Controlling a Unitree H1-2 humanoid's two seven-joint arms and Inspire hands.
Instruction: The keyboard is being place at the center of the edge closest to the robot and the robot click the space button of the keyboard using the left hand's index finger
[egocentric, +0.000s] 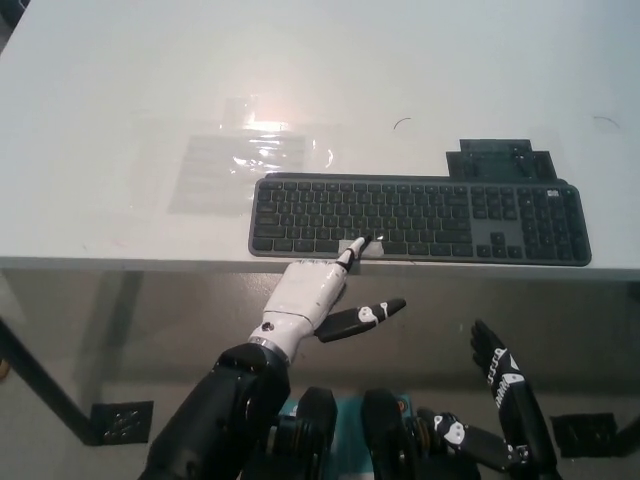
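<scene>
- Nearest you, at the lower right, the robot's black right hand (503, 385) was held in front of the table edge, a little above the level of the table top. Its fingers were spread apart and it held nothing.
- Left of the middle, the white left hand (308, 292) reached forward from a dark forearm, also holding nothing. Its index finger (347, 257) pointed straight ahead and its thumb stuck out to the right, well apart from it. The other fingers were tucked under the palm, where you could not see them.
- The tip of that index finger lay on the keyboard's nearest row, at the space bar (364, 247), which showed a paler patch. Whether the key was pressed down could not be told.
- The keyboard (420, 215), dark grey, lay flat along the near edge of the white table (110, 90). Its long side ran parallel to that edge, and it sat a little right of the middle, with the number pad at the right end.
- Just behind the keyboard's right part lay a flat dark piece (500, 160).
- Behind the keyboard's left end, a clear plastic sheet (235, 165) lay flat on the table, catching a bright glare.
- Farther back, you would have found a small curved mark (402, 122) on the tabletop.
</scene>
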